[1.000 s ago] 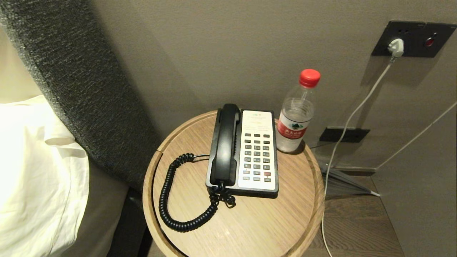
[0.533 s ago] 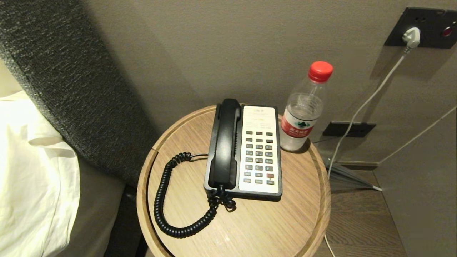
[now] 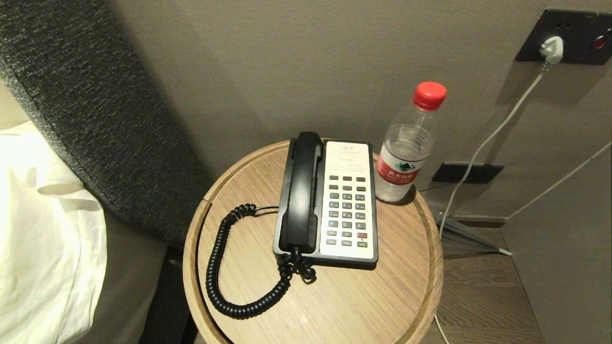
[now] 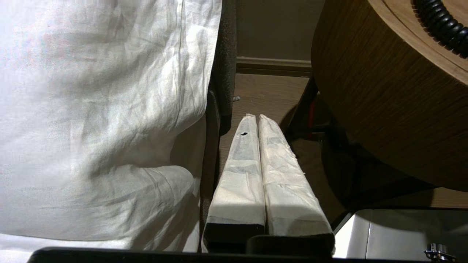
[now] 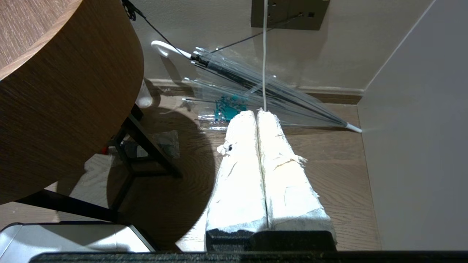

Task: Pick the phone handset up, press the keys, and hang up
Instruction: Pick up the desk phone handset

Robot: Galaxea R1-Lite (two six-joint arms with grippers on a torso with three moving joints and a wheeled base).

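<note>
While it lies in its cradle, handset: the phone handset [image 3: 302, 191] sits mid-frame along the left side of the phone base [image 3: 347, 200].
Cord: coiled cord [image 3: 224, 267] loops lower left on the round table [image 3: 344, 306].
Bottle: water bottle [image 3: 406, 153] upright, upper right of the base.
Left gripper [image 4: 256, 118]: jaws together, low beside the bedding [image 4: 91, 109].
Right gripper [image 5: 256, 114]: jaws together, above the floor near an umbrella [image 5: 256, 84].

I see the phone base [image 3: 334, 200] near the round table's [image 3: 406, 286] back edge, the phone handset [image 3: 301, 191] cradled on its left side, the coiled cord [image 3: 224, 267] looping toward the table's left edge, a bottle [image 3: 404, 153] just right of the base.
</note>
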